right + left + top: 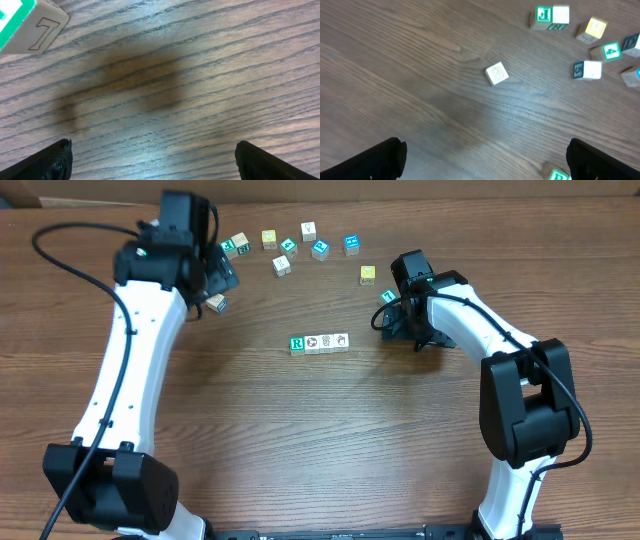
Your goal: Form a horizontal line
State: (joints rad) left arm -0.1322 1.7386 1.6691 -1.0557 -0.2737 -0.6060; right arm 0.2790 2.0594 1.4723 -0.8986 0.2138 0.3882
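Observation:
The horizontal line [320,342] is a row of white-faced cubes touching side by side at mid-table, with the green R cube [297,343] at its left end. The R cube also shows at the bottom edge of the left wrist view [559,175]. My left gripper [220,278] is open and empty above the table [485,160], up and left of the row. A loose white cube [216,303] lies just below it and shows in the left wrist view [496,73]. My right gripper [393,323] is open and empty [152,160], right of the row.
A teal-faced cube [388,296] lies by the right gripper and shows in the right wrist view [30,25] with an I on its side. Several loose cubes [288,246] spread in an arc at the back, among them a J cube [545,15] and a yellow cube [368,274].

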